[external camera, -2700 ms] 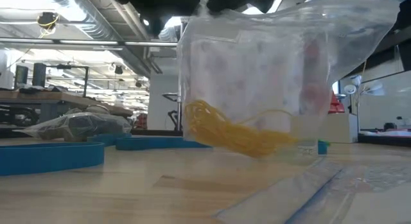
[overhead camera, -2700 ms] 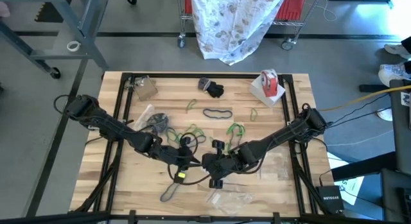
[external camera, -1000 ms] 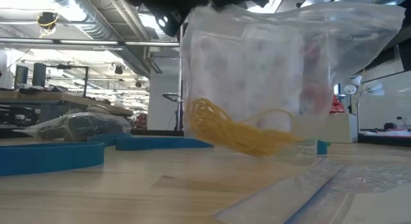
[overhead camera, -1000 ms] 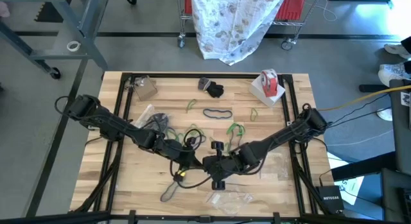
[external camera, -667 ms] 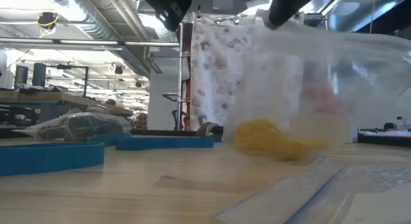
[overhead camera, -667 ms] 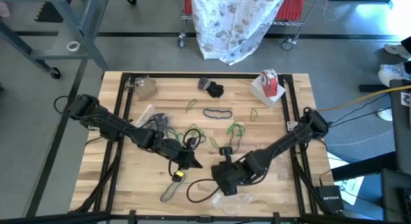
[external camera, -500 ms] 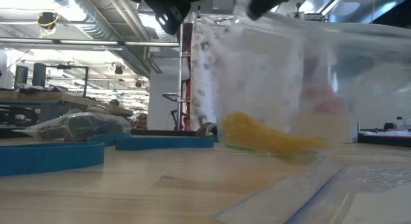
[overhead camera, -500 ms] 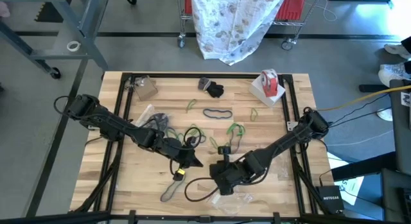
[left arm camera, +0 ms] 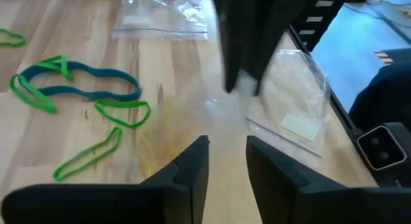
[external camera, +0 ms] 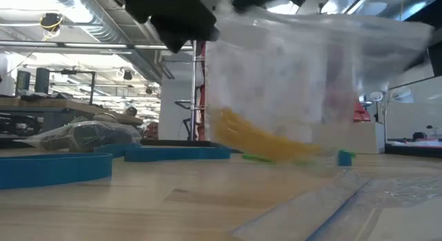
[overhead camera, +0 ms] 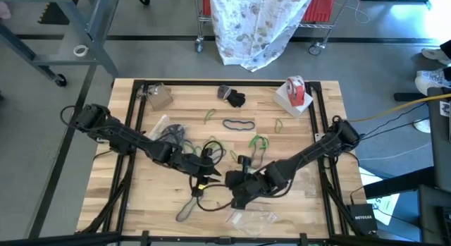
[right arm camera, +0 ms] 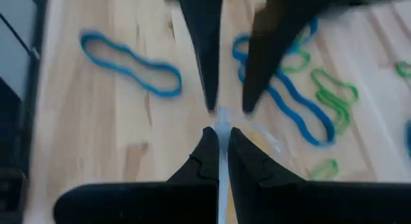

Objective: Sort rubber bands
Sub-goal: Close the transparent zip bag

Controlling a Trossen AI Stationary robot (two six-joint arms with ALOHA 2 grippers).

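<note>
Both my arms reach in from the sides and meet near the front middle of the counter. My left claw hangs low with its fingers parted by a narrow gap. My right claw sits just beside it, fingers pinched together on the thin edge of a clear bag
</note>
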